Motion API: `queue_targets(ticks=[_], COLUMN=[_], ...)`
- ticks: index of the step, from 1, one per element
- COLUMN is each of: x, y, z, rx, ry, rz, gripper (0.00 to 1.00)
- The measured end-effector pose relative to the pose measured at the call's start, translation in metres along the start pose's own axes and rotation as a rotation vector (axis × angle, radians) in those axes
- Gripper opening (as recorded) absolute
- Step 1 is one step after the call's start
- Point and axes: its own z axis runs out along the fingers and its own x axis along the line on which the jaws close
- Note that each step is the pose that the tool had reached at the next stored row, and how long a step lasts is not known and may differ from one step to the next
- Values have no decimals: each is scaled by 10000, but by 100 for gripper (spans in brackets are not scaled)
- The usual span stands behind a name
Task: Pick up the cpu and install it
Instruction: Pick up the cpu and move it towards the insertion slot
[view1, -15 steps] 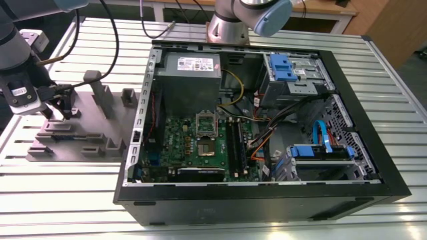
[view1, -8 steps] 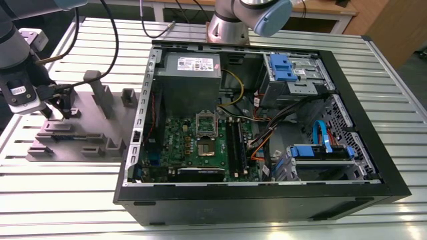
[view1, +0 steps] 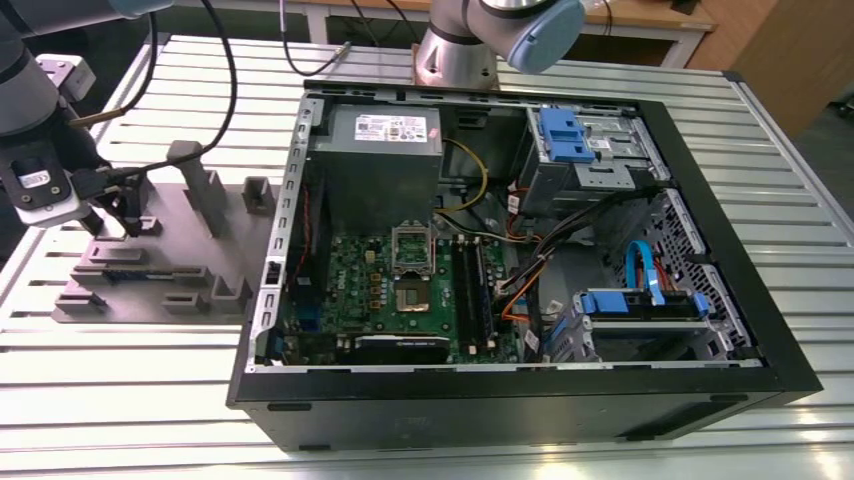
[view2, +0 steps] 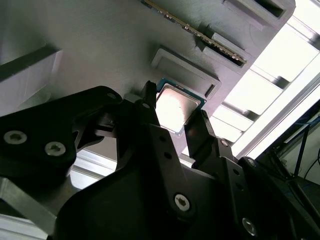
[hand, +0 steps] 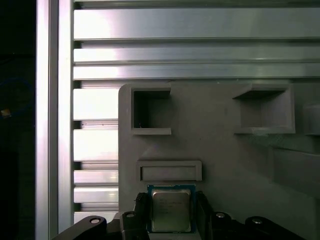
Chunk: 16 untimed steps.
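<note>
The cpu (hand: 171, 209) is a small square chip with a shiny silver top and a thin blue-green rim (view2: 176, 106). It lies at the edge of the grey fixture plate (hand: 215, 145), just beside a shallow rectangular recess (hand: 170, 171). My gripper (hand: 171, 212) has a black finger pressed against each of two opposite sides of the chip, so it is shut on it (view2: 175, 109). In the exterior view, the gripper (view1: 114, 225) stands low over the far-left part of the fixture plate (view1: 174, 275), and the cpu is hidden under it.
An open computer case (view1: 747, 340) lies on the slatted aluminium table (view1: 134, 400), to the exterior view's right of the fixture. Its green motherboard holds an open socket (view1: 411, 265) with a raised silver frame. Upright posts (view1: 200, 185) rise from the fixture near the gripper.
</note>
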Motion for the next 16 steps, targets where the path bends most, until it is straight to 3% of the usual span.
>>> queue_targets(ticks=[16], x=[0], y=[4], z=[-85], rx=[0], ry=[0], rz=[0], gripper=[47])
